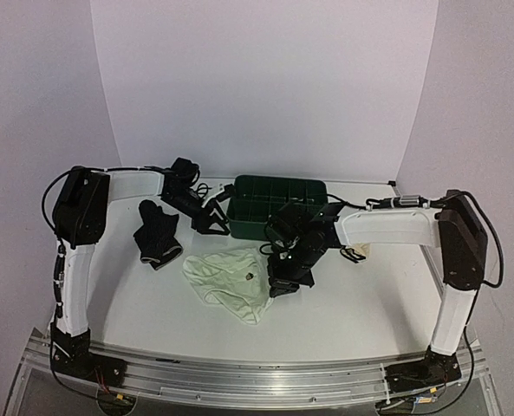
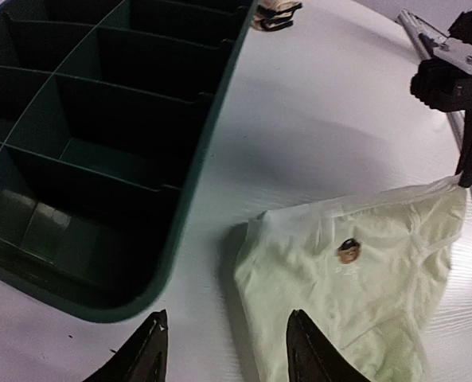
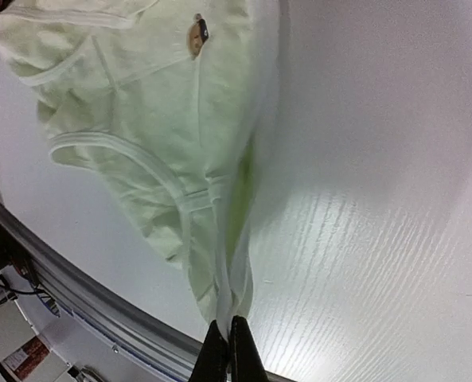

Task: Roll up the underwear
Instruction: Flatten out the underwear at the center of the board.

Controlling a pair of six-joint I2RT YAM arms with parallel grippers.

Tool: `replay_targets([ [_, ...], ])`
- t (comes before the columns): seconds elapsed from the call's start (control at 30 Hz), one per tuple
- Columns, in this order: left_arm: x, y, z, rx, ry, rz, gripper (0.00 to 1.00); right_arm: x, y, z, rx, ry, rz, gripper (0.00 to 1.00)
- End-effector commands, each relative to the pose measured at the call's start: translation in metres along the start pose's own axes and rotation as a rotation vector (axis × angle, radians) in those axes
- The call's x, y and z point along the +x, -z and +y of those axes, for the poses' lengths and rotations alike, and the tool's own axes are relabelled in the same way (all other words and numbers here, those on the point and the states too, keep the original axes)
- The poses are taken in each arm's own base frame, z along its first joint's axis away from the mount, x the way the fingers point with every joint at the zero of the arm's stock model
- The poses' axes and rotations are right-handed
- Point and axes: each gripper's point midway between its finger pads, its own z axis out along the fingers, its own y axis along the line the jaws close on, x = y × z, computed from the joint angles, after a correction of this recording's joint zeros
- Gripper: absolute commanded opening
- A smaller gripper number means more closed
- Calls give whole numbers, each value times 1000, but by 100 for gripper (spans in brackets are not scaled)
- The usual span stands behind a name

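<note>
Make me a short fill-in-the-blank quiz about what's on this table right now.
The compartment tray is coloured ___. The right gripper is ___ on the cream-white underwear. In the top view, the black underwear lies ___ of the cream-white one. The left gripper, open, holds ___.
Missing: green; shut; left; nothing.

The cream underwear point(image 2: 363, 294) is spread out beside the green tray point(image 2: 220, 119), with one corner pinched by the right gripper point(image 2: 463, 177).
</note>
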Motion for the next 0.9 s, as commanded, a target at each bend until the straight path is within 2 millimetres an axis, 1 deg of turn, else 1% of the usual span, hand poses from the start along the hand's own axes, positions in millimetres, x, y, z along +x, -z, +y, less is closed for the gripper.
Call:
replay_targets([
  [0.0, -56, 29, 45, -234, -74, -66, 67, 11, -14, -24, 50, -196, 31, 0],
  [0.03, -65, 35, 46, -265, -88, -81, 71, 13, -15, -31, 66, -223, 27, 0],
  [0.07, -73, 41, 43, -282, -109, -92, 74, 15, -14, -36, 76, -244, 22, 0],
  [0.1, -79, 46, 35, -285, -137, -93, 74, 15, -12, -38, 81, -256, 13, 0],
  [0.13, -82, 46, 23, -278, -164, -82, 74, 17, -11, -39, 83, -260, 11, 0],
  [0.2, -78, 43, -8, -243, -219, -42, 69, 19, -10, -38, 72, -263, 23, 0],
  [0.27, -61, 36, -49, -158, -258, 2, 67, 23, -10, -30, 45, -251, 53, 0],
  [0.33, -35, 34, -86, -61, -251, 43, 65, 28, -8, -23, 19, -227, 81, 0],
  [0.4, -12, 36, -111, 3, -246, 76, 64, 35, -5, -20, 2, -216, 104, 0],
  [0.5, 31, 37, -146, 72, -347, 147, 64, 42, 1, -18, -18, -230, 123, 0],
  [0.6, 55, 29, -172, 87, -500, 187, 64, 43, 4, -10, -44, -222, 137, 0],
  [0.67, 71, 21, -181, 97, -573, 225, 64, 40, 6, -3, -61, -208, 139, 0],
  [0.7, 77, 16, -179, 89, -589, 244, 63, 37, 8, 2, -71, -200, 135, 0],
  [0.77, 86, 7, -168, 62, -605, 283, 62, 31, 12, 10, -89, -185, 124, 0],
  [0.87, 99, -1, -152, 23, -613, 343, 59, 26, 16, 17, -100, -177, 109, 0],
])
